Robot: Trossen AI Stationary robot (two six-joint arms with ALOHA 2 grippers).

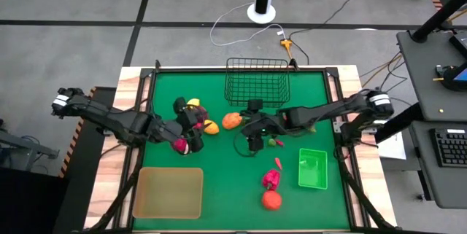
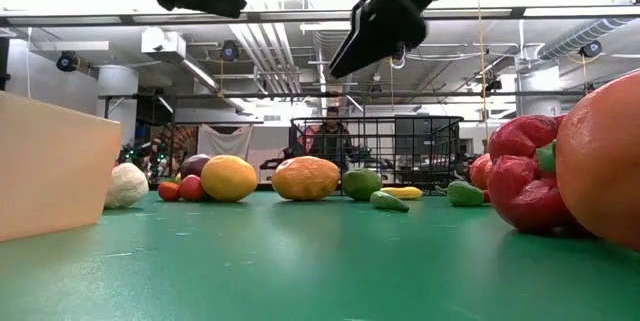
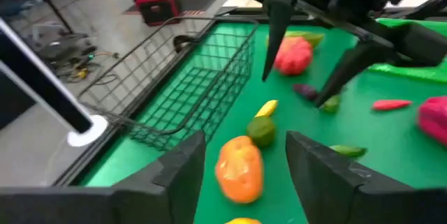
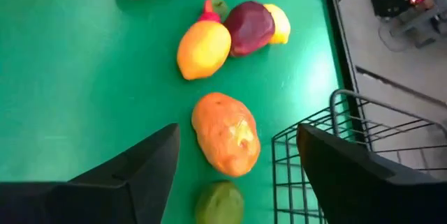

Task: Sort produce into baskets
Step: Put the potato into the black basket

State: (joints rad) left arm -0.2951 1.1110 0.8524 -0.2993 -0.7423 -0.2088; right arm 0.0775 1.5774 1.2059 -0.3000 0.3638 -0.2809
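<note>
Right gripper (image 1: 255, 133), fingers spread and empty, hangs above the mat's middle, in front of the wire basket (image 1: 257, 81) at the far edge. Left gripper (image 1: 191, 126), likewise parted and holding nothing, hangs over the produce cluster (image 1: 191, 114) left of centre. Between them lies an orange potato-like piece (image 4: 225, 133) with a green lime (image 4: 219, 203) beside it. Green bin (image 1: 313, 168) stands by the right edge; tan tray (image 1: 168, 192) fills the near-left corner. A pink piece (image 1: 271, 179) and an orange ball (image 1: 271, 200) lie near the front edge.
</note>
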